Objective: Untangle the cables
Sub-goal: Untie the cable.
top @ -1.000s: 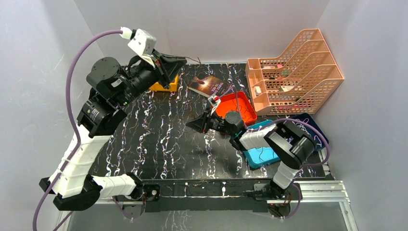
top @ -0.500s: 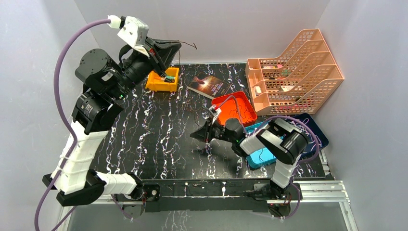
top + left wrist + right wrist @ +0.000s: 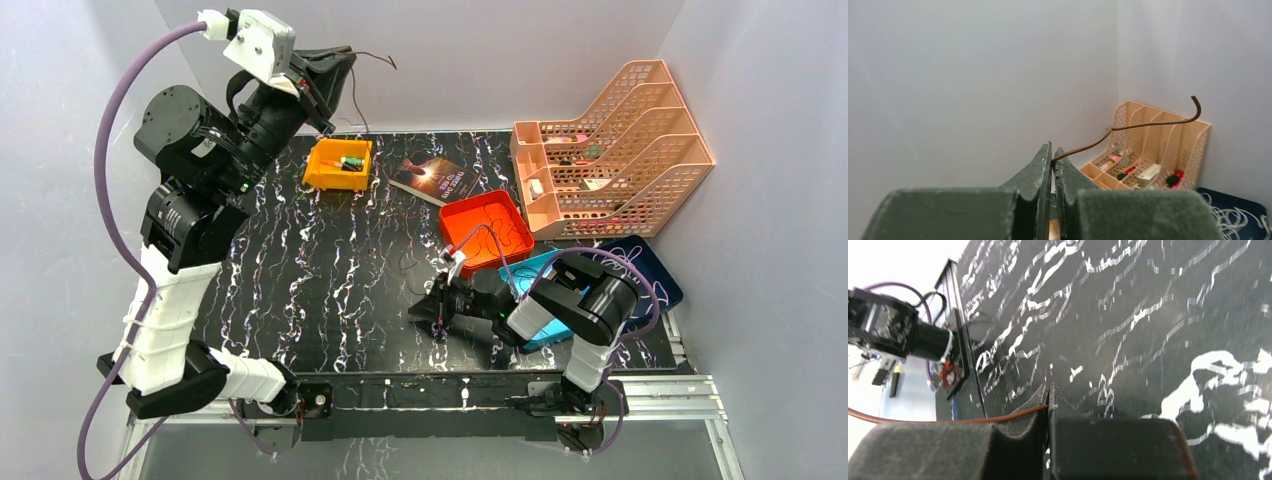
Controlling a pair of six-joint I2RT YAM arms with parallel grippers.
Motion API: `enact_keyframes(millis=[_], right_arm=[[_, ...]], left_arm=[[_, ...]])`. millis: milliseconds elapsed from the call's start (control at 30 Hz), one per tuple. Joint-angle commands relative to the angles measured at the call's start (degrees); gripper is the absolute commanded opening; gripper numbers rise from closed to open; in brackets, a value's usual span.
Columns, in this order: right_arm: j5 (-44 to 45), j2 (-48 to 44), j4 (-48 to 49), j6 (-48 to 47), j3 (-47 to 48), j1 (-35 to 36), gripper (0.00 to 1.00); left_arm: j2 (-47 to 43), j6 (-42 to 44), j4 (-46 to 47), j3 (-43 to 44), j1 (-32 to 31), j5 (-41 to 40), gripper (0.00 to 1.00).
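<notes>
Nearest to us, low over the front part of the black, white-veined table (image 3: 320, 270), the right end effector (image 3: 1048, 390) has its jaws pressed together. It pinches a thin brown cable (image 3: 923, 419) between the tips, and from its wrist camera we see that cable run off to the left, clear of the table surface.

Just behind it, on the right side, we see a teal tray (image 3: 540, 325) partly covered by the right arm. Beside that tray lies a dark blue tray (image 3: 665, 285) with whitish strands in it. A little farther back stands a red tray (image 3: 452, 222). Thin dark cables (image 3: 490, 235) lie looped inside it.

Farther back we find a book (image 3: 432, 177) and a yellow bin (image 3: 325, 170).

High above the back left corner, the left end effector (image 3: 1052, 150) is also closed tight on brown cable. A short free end arcs up and away from its tips. We cannot trace whether both ends belong to one cord.

A peach file organiser (image 3: 610, 150) stands in the far right corner.
</notes>
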Motion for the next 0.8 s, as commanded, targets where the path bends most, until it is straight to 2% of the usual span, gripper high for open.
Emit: enact_keyframes(millis=[0,267,633,767], right_arm=[[3.03,-2.21,0.61,-2.29,-4.48,2.17,0.08],[10.33,-8.86,-9.09,-5.64,-7.51,7.44,0.07],[14.97,-8.76,-9.85,-4.08,-10.37,10.14,0.04],[17.0,-9.03,-10.91,-3.82,-10.86,10.99,0.03]], left_arm=[[1.73,6.11,2.0,3.37,0.18,-5.74,0.0],[7.78,16.97,4.63,7.66,0.17,-14.44,0.0],[16.13,37.16,19.59,15.75,0.22,-23.48,0.0],[16.6,40.4,23.28,15.94,0.17,-23.79,0.0]])
